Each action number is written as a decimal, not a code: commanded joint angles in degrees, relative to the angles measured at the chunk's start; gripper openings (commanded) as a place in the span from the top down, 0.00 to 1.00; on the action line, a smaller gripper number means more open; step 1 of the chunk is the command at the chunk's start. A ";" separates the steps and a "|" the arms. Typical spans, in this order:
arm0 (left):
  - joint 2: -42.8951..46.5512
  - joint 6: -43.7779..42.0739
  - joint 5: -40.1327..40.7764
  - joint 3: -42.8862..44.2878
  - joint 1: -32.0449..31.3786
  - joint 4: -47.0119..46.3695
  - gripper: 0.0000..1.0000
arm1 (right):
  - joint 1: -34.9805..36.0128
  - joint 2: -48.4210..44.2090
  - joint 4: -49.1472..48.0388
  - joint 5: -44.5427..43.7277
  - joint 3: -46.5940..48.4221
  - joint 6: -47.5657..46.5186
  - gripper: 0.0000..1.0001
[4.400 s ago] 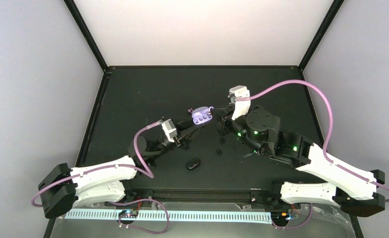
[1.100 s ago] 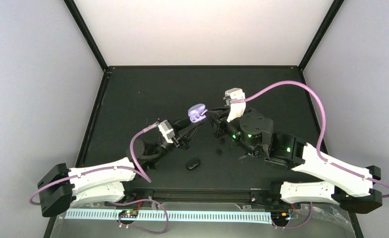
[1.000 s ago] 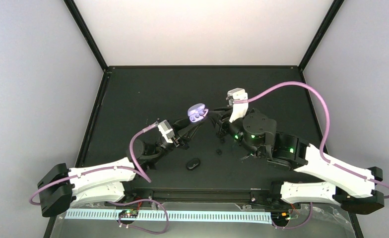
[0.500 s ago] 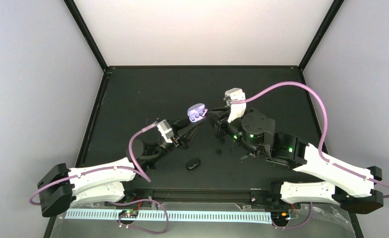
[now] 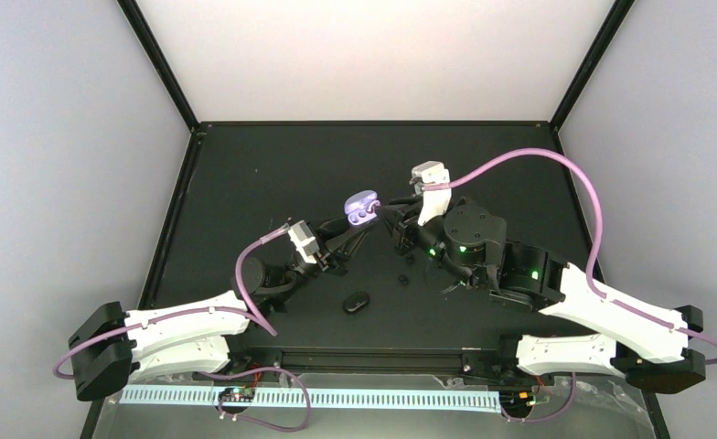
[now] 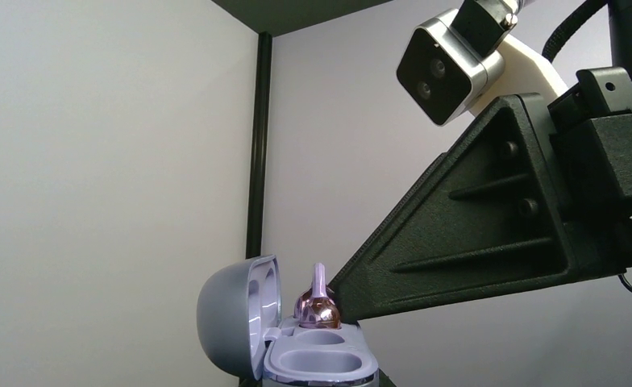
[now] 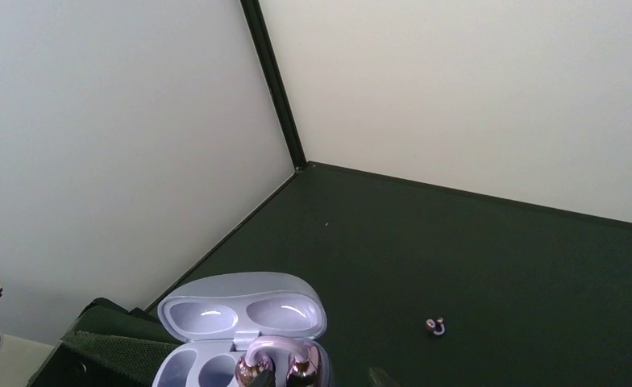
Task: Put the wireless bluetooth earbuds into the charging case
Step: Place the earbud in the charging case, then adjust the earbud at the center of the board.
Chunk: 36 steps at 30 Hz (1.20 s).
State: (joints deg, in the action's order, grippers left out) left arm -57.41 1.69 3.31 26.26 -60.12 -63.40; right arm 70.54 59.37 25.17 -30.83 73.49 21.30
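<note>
My left gripper [image 5: 358,220] is shut on the open lavender charging case [image 5: 361,206], holding it above the table. One glossy pinkish-purple earbud [image 6: 318,306] stands upright in the case's [image 6: 313,359] far well, and the near well is empty. My right gripper [image 5: 390,218] is right beside the case with its jaws apart. One fingertip [image 7: 263,377] touches the earbud [image 7: 276,359] and the other [image 7: 380,377] stands clear of it. A second pinkish earbud [image 7: 435,326] lies on the table. Two small black earbuds [image 5: 404,278] lie on the mat under the right arm.
A closed black case [image 5: 357,302] lies on the black mat near the front, between the arms. The right arm's purple cable [image 5: 556,160] loops high over the right side. White walls and black frame posts [image 7: 272,81] enclose the table.
Over the last second the case and both grippers have drifted slightly left. A few seconds ago the case was already held up; it is now slightly further left.
</note>
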 commanded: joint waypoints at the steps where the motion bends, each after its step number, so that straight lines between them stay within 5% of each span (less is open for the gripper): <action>1: 1.25 0.59 -0.81 2.01 -0.35 -2.78 0.98 | 0.37 -2.15 0.54 1.97 1.58 -0.72 0.70; 16: 6.22 2.86 -7.89 0.25 -0.35 2.03 0.98 | -0.32 1.90 11.67 3.44 10.91 -4.22 0.61; 36: 7.86 3.25 -9.72 0.05 -0.35 4.19 0.99 | -0.32 2.05 11.42 7.30 11.30 -4.07 0.59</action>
State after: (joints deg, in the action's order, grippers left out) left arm -50.22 4.69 -5.45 25.96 -60.12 -58.89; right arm 70.30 61.69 36.25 -25.52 83.64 18.04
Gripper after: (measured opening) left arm 0.252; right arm 0.406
